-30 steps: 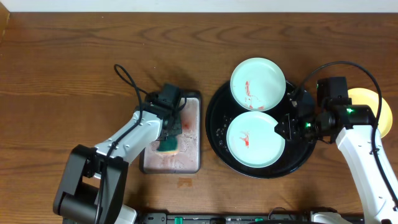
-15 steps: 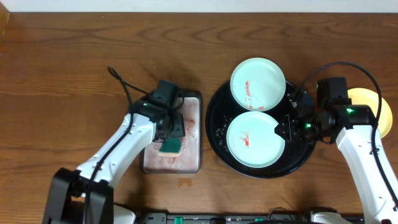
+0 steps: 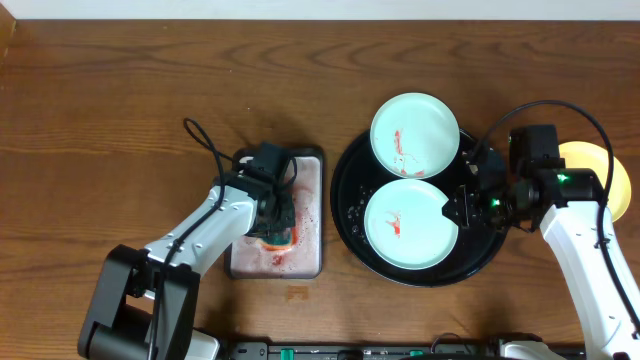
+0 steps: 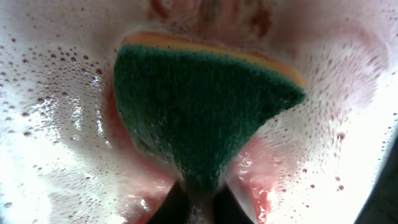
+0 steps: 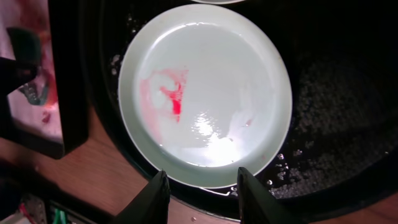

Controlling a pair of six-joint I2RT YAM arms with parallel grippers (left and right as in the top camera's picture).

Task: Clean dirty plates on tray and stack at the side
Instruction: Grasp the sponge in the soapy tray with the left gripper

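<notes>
At the near plate (image 5: pixel 205 93) rim, the right tool (image 5: pixel 202 185) is partly open; left tool (image 4: pixel 199 210) pinches the sponge (image 4: pixel 199 99).

This looks like a robotics lab bench: a cabled left arm (image 3: pixel 200 225) and right arm (image 3: pixel 580 240) at a wooden table (image 3: pixel 100 120), with a tray (image 3: pixel 345 175) of stained plates (image 3: pixel 425 235) and a soapy basin (image 3: pixel 308 215).
</notes>
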